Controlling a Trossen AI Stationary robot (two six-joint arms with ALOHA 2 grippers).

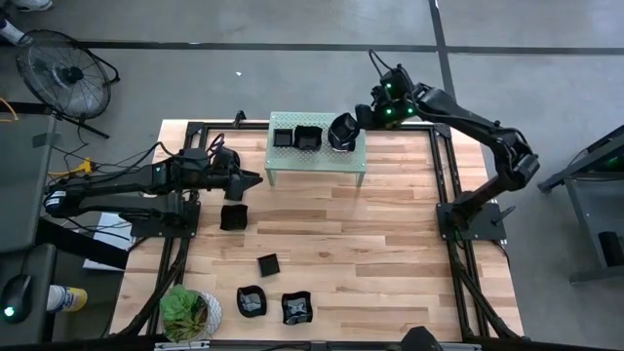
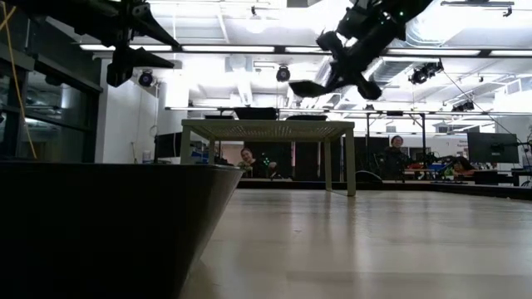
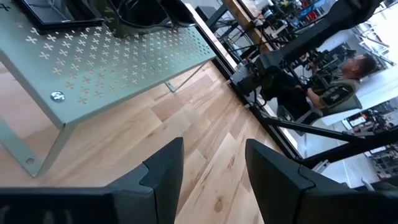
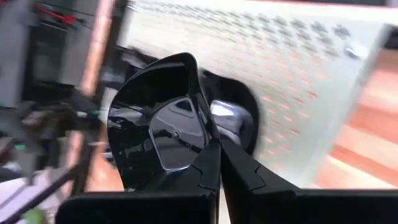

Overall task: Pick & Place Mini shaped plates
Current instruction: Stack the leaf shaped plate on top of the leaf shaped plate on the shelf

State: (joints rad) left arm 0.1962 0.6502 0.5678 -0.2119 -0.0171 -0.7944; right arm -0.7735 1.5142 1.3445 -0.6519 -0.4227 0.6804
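Observation:
The pale green perforated shelf [image 1: 317, 161] stands at the table's far middle, with two black mini shaped plates [image 1: 283, 136] [image 1: 308, 136] on its left half. My right gripper [image 1: 357, 119] is shut on another glossy black plate [image 4: 163, 118] above the shelf's right part [image 2: 312, 86]. My left gripper [image 1: 255, 178] hangs open with nothing between its fingers [image 3: 214, 155], off the shelf's near left corner. Several more black plates lie on the wood: [image 1: 234, 216], [image 1: 269, 263], [image 1: 251, 300]. My right gripper pinches the plate's rim [image 4: 202, 144] between its two fingers. The fingers come slanting down from the table's far right. The plate sticks out past the fingertips, tilted, its hollow toward the wrist camera, and hangs clear above the shelf top.
A black plate [image 1: 295, 308] and a small green plant [image 1: 190, 312] sit near the table's front edge. One black dish [image 2: 108, 224] fills the low view's near left. Black frame rails [image 1: 444, 185] run along the table's sides. People sit beyond the far edge [image 2: 247, 158].

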